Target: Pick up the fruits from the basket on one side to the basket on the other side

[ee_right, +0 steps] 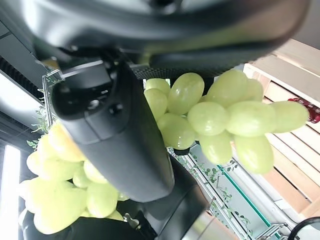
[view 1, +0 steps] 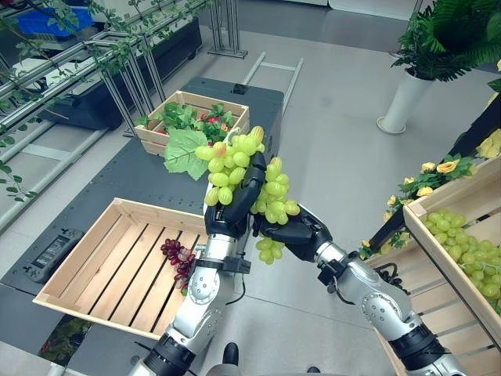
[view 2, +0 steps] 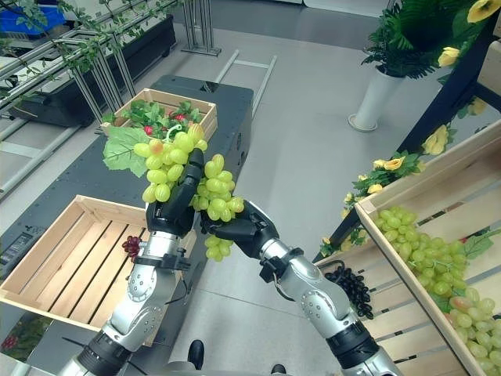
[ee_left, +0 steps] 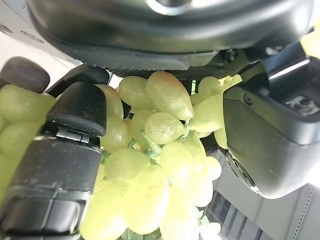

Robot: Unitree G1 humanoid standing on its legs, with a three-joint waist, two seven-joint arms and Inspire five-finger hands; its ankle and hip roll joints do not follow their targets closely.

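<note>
Green grapes [view 1: 249,178] in both hands [view 1: 235,210] [view 1: 290,232]

Left hand [view 1: 235,205] is hiding the green grape bunch's [view 1: 239,160] middle, right hand [view 1: 291,231] is covering its lower middle, an arm is blocking part of the dark grapes [view 1: 178,258], and the shelf crate [view 1: 470,258] is running off the right edge.
</note>
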